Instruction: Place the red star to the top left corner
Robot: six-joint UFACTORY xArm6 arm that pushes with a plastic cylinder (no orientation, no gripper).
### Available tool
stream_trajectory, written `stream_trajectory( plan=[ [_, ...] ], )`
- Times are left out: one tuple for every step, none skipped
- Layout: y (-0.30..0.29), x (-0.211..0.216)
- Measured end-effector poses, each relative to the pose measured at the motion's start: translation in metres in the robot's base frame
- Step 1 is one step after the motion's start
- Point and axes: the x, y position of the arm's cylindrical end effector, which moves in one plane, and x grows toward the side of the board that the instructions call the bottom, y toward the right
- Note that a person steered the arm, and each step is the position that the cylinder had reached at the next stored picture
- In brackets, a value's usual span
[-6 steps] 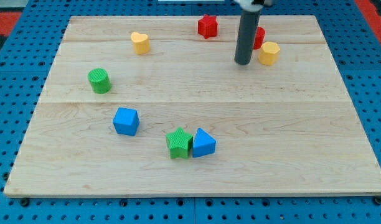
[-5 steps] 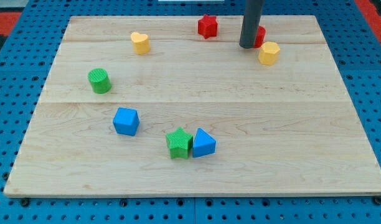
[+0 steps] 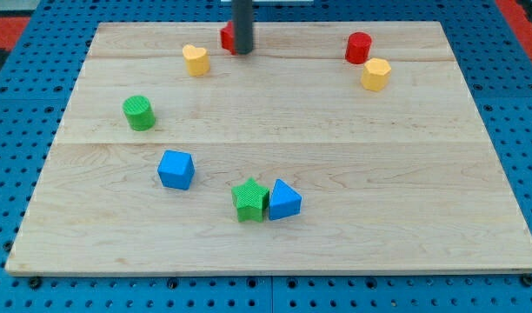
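Note:
The red star [image 3: 226,37] sits near the board's top edge, left of centre, mostly hidden behind my rod. My tip [image 3: 242,50] stands against the star's right side. A yellow heart-shaped block [image 3: 195,59] lies just to the left of the star and a little lower. The wooden board's top left corner [image 3: 105,30] is further left.
A red cylinder [image 3: 359,47] and a yellow hexagonal block [image 3: 375,74] sit at the top right. A green cylinder [image 3: 139,113] is at the left. A blue cube [image 3: 176,169], a green star [image 3: 249,200] and a blue triangular block [image 3: 284,200] lie lower down.
My tip has swept left along the top of the board from beside the red cylinder. The red star has slid left with it. The red cylinder now shows in full.

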Motion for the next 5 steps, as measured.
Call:
stream_trajectory(
  plan=[
    [0.058, 0.000],
    [0.060, -0.012],
    [0.056, -0.028],
    [-0.015, -0.030],
    [-0.090, -0.027]
  ],
)
